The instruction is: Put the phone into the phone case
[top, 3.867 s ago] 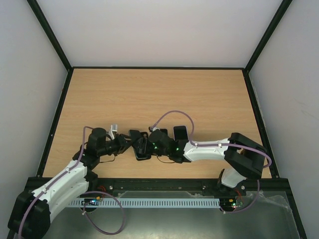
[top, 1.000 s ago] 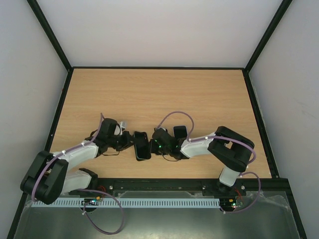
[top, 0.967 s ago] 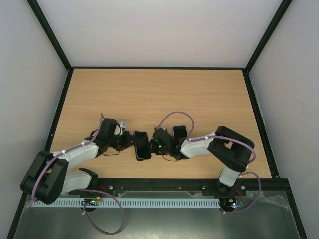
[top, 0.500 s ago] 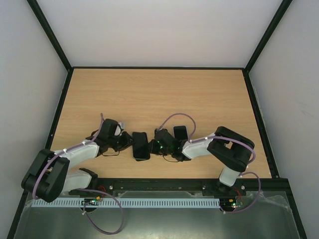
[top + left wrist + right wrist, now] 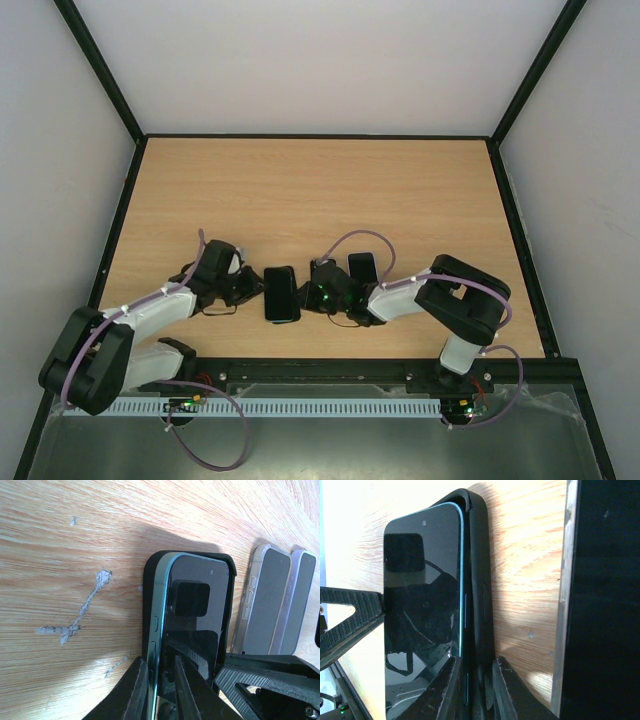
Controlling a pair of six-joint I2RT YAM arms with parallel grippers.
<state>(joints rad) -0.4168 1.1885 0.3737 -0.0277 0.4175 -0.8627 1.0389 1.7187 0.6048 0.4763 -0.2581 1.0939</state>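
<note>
The phone [image 5: 282, 293], dark-screened with a teal frame, sits inside the black phone case [image 5: 190, 554] on the table between the two arms. In the left wrist view my left gripper [image 5: 156, 657] pinches the phone [image 5: 195, 615] at its long edge, one finger on the screen and one outside the case wall. From the opposite side, my right gripper [image 5: 476, 662] is shut on the phone case [image 5: 477, 555], with one finger on the phone's glass [image 5: 420, 580] and the other behind the case. The teal frame still shows above the case rim along both edges. Both grippers [image 5: 250, 290] [image 5: 312, 295] flank the phone from above.
Two other phones in light cases [image 5: 260, 600] [image 5: 299, 605] lie side by side just beyond the right arm, seen as two dark slabs [image 5: 362, 267] from above and close at the right [image 5: 600, 600]. A black frame [image 5: 120, 230] borders the wooden table.
The phone and case have turned slightly but sit in much the same place. My left gripper closed further on the phone's edge.
</note>
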